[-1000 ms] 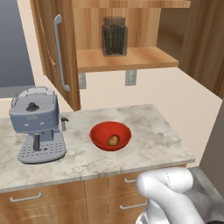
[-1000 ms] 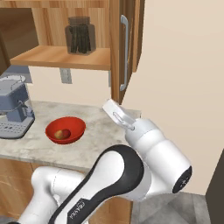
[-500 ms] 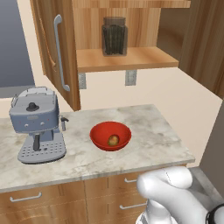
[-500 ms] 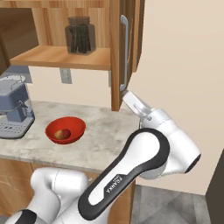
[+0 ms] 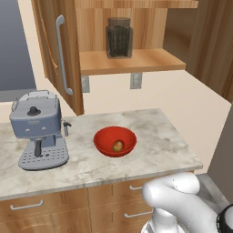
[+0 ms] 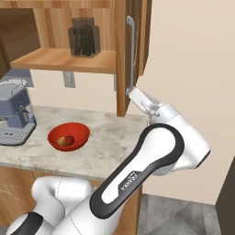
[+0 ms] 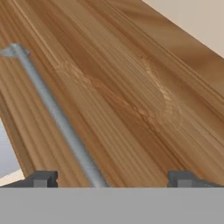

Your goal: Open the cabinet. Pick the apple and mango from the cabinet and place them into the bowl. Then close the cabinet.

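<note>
Arm raised and bent, gripper (image 7: 109, 178) jaws spread wide.

arm: has swung further up and toward the open right door of the cabinet (image 6: 121, 55)
gripper (image 7: 109, 177): now right at the lower end of that door's silver handle (image 6: 131, 50), the bar running between its wide-apart fingertips (image 7: 43, 178)

Left and right base views: set behind the arm, facing forward and down, sharing the counter (image 5: 150, 150), red bowl (image 5: 114, 141) and open cabinet (image 6: 64, 59). Hand view: pressed close against a cabinet door (image 7: 131, 96) and its silver handle (image 7: 57, 118).
</note>
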Controlling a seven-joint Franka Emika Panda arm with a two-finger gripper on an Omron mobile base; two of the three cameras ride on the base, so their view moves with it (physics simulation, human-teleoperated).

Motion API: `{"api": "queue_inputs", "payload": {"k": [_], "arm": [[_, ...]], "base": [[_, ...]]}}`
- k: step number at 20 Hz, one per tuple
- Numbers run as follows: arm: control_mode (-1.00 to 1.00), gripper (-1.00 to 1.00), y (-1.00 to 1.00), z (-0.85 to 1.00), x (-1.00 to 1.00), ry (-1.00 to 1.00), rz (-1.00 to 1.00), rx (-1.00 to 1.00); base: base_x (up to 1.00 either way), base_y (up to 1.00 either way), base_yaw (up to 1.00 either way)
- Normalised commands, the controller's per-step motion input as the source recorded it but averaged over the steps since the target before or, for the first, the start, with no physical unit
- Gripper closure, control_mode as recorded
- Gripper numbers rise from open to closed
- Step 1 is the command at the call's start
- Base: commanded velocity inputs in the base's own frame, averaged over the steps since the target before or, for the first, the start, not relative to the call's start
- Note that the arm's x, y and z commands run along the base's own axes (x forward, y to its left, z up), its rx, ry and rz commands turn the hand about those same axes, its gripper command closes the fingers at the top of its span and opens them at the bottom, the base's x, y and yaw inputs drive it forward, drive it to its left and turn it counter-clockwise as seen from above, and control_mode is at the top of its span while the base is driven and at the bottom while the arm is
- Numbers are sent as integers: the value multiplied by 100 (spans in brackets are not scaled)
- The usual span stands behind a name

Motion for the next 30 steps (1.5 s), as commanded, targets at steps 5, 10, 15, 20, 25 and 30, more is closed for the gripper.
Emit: {"api": "queue_inputs", "payload": {"k": [5,10,15,20,25,30], "arm": [[-100,-100,55,10,0,-4,0,0],[-100,-100,51,10,1,-2,1,0],[-100,-100,73,1,18,-2,5,0],[-100,-100,54,0,32,-1,21,0],[-100,-100,50,0,21,-5,22,0],[-100,-100,46,4,24,-13,20,0]], "base": [[0,0,0],[0,0,0],[0,0,0],[0,0,0],[0,0,0],[0,0,0]]}}
